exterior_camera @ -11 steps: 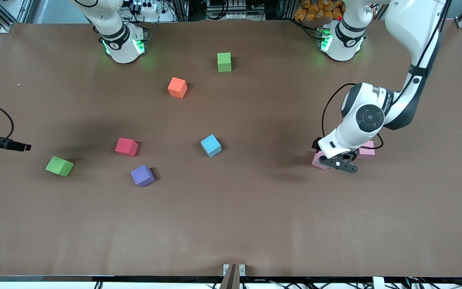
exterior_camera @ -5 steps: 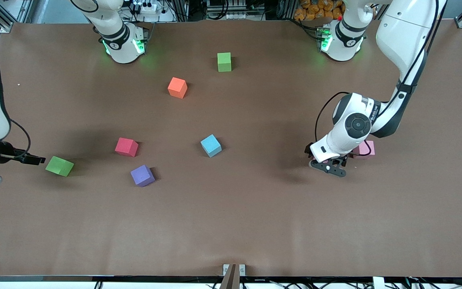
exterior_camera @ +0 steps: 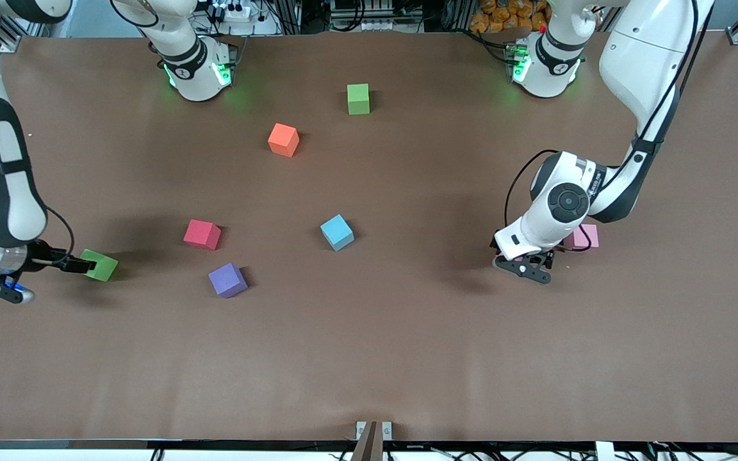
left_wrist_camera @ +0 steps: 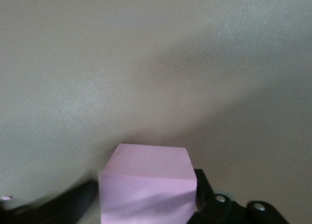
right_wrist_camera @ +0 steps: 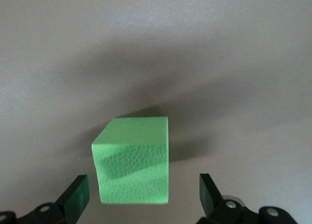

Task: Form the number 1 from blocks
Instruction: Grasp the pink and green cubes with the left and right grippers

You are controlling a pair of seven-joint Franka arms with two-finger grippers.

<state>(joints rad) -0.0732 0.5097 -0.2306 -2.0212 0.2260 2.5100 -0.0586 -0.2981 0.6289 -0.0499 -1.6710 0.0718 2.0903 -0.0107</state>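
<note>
I read the table (exterior_camera: 369, 358) as a dial, with 12 o'clock at the robots' bases.

The left gripper (exterior_camera: 523, 264) stood low at about 3 o'clock. In the left wrist view its two fingers (left_wrist_camera: 202, 187) pressed on both sides of a pink block (left_wrist_camera: 146, 185), so I judged it was closed on this block, probably to carry it toward the middle, where a figure 1 could be built. The second pink block (exterior_camera: 582, 237) lay just beside it, partly hidden by the arm.

The right gripper (right_wrist_camera: 144, 197) was at about 9 o'clock, low at a green block (exterior_camera: 101, 266). Its fingers were spread, with a gap on each side of the block, so nothing was held yet. I think it stood this way to take the block squarely.

The other blocks lay scattered and well apart: the second green block (exterior_camera: 358, 98) at 12 o'clock, the orange block (exterior_camera: 283, 139) toward 11, the blue block (exterior_camera: 337, 232) near the centre, and the red block (exterior_camera: 202, 234) and purple block (exterior_camera: 227, 280) toward 8 o'clock. No line of blocks existed, so the task seemed to be at its beginning.
</note>
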